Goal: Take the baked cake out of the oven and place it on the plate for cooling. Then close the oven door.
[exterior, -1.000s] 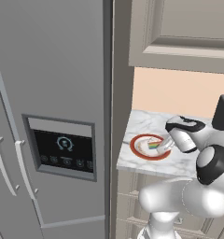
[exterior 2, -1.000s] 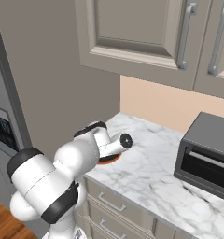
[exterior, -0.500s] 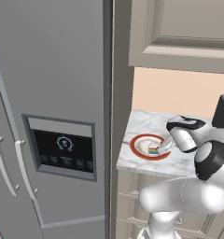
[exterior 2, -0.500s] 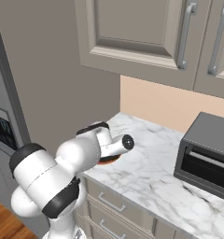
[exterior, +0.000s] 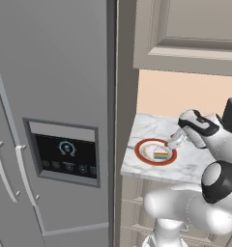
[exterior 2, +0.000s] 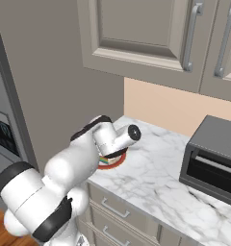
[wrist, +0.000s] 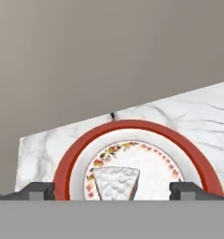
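Since a second ago the fingers have spread off the cake; plate and counter have not shifted. Left base view: one cake (exterior: 161, 155) slice lies on one plate (exterior: 155, 151) beside the fridge (exterior: 50, 120), gripper (exterior: 172, 146) just above. Right base view: one toaster oven (exterior 2: 214, 161) stands well apart. Hand view: fingertips (wrist: 37, 190) stand wide apart, flanking the cake (wrist: 116, 183).

Arm (exterior: 205, 144) was folded low and reaching forward, gripper (wrist: 112, 190) pointed down, fingers (wrist: 41, 190) spread wide.
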